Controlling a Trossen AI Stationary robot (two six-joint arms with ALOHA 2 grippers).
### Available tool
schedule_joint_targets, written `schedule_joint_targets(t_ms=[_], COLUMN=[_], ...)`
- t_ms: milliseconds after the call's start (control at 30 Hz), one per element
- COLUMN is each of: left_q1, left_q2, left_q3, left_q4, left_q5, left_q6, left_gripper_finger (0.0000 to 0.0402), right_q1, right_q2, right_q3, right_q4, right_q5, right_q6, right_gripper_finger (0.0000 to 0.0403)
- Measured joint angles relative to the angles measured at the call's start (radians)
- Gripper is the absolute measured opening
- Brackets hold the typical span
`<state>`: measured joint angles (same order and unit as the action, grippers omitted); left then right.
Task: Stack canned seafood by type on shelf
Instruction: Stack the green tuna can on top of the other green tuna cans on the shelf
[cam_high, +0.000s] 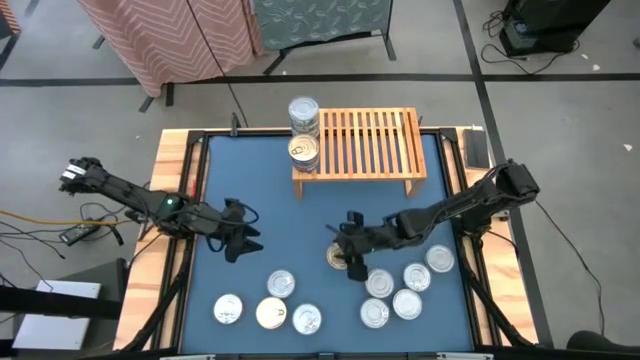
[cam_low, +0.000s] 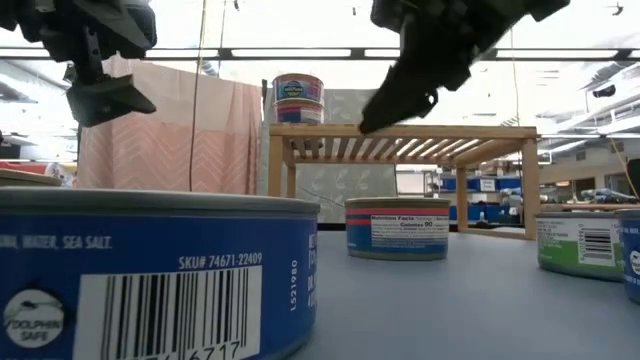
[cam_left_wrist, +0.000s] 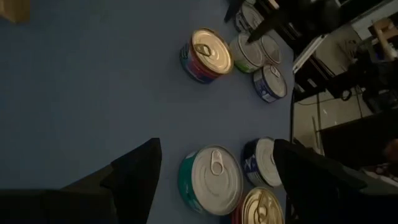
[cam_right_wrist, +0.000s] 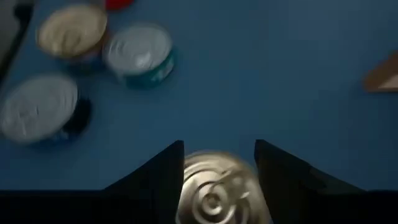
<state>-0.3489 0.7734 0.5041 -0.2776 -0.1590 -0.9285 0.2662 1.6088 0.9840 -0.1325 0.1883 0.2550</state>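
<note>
The light-wood shelf (cam_high: 365, 145) stands at the table's far middle, with two stacks of cans (cam_high: 304, 113) (cam_high: 304, 152) at its left end. My right gripper (cam_high: 349, 248) hangs open above a gold-topped can (cam_high: 335, 258) that stands on the blue mat; in the right wrist view the can (cam_right_wrist: 214, 190) shows between the fingers, and in the low view the can (cam_low: 397, 228) sits on the mat with the fingers well above it. My left gripper (cam_high: 240, 240) is open over the mat's left part, clear of the cans, facing a teal-sided can (cam_left_wrist: 211, 180).
Several silver-topped cans (cam_high: 281, 284) lie near the front edge left of centre, one of them cream-topped (cam_high: 271, 313). Several more (cam_high: 406, 303) cluster at the front right beside my right arm. Bare blue mat (cam_high: 270, 200) lies between the shelf and the cans.
</note>
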Motion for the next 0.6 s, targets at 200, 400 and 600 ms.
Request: schedule_joint_targets(t_ms=[200,400,600], left_q1=[0.0,0.0,0.0], left_q2=[0.087,0.166,0.203], left_q3=[0.0,0.0,0.0], left_q4=[0.08,0.131,0.2], left_q5=[0.018,0.018,0.018], left_q6=[-0.014,0.032,0.036], left_gripper_finger=[0.0312,0.0312,0.0312], right_q1=[-0.004,0.119,0.281], right_q2=[-0.095,-0.125,-0.121], right_q3=[0.002,0.002,-0.037], right_q4=[-0.203,-0.537,-0.561], right_q5=[-0.026,-0.093,-0.123], right_q6=[0.13,0.344,0.558], right_gripper_finger=[0.0196,0.0191,0.019])
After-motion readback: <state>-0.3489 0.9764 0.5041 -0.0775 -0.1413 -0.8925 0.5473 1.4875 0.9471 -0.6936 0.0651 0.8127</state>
